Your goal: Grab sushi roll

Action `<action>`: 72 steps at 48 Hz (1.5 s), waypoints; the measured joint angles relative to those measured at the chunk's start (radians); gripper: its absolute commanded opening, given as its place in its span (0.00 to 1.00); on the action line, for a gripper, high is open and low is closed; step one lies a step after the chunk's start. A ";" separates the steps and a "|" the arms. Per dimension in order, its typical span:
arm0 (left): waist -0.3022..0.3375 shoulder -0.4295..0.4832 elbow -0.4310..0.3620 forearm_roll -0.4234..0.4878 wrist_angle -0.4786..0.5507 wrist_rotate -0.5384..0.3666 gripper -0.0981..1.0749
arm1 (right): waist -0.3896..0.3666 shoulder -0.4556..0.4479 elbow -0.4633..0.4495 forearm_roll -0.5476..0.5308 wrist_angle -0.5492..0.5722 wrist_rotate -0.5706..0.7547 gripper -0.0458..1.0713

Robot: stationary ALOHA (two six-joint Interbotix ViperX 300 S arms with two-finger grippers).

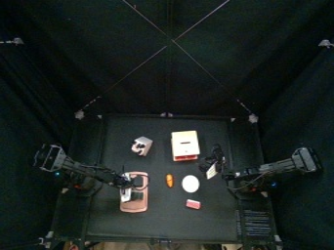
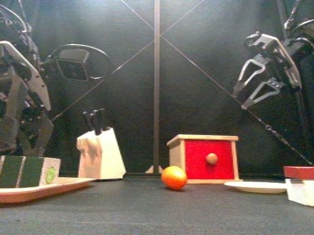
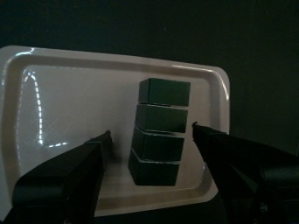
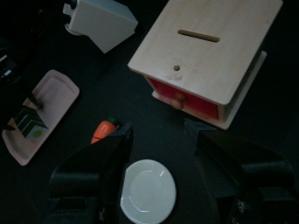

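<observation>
- L arm comes in from the left edge; I see its left gripper (image 3: pixel 149 144) hanging over the tray (image 3: pixel 70 79), jaws spread apart, nothing between them.
- Sushi roll (image 3: pixel 158 131) = row of dark green pieces lying on the tray, toward one short end. In the wrist view it sits right in the gap between the jaws, jaws above it, not touching as far as I can tell.
- From the front, tray is at far left of the table w/ the roll (image 2: pixel 28 171) on it, L arm hanging behind.
- Next along: white knife block (image 2: pixel 101 154) w/ black handles, set further back.
- Orange carrot (image 2: pixel 174 177) near table middle, just beside the red box w/ wooden top (image 2: pixel 204 156); the carrot is closer to the front.
- White plate (image 4: pixel 149 192) right of the carrot, near the R arm, bare.
- Small red-and-white block (image 1: pixel 193 204) near the front edge, close to the plate; can't tell what it is.
- Right gripper (image 4: pixel 158 140) held up over the table's right part, above carrot, plate and box; jaws open, holding nothing.
</observation>
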 measured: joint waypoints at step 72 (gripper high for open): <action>-0.003 0.135 -0.057 -0.005 0.034 0.002 0.74 | -0.002 -0.002 0.002 -0.006 0.000 0.000 0.81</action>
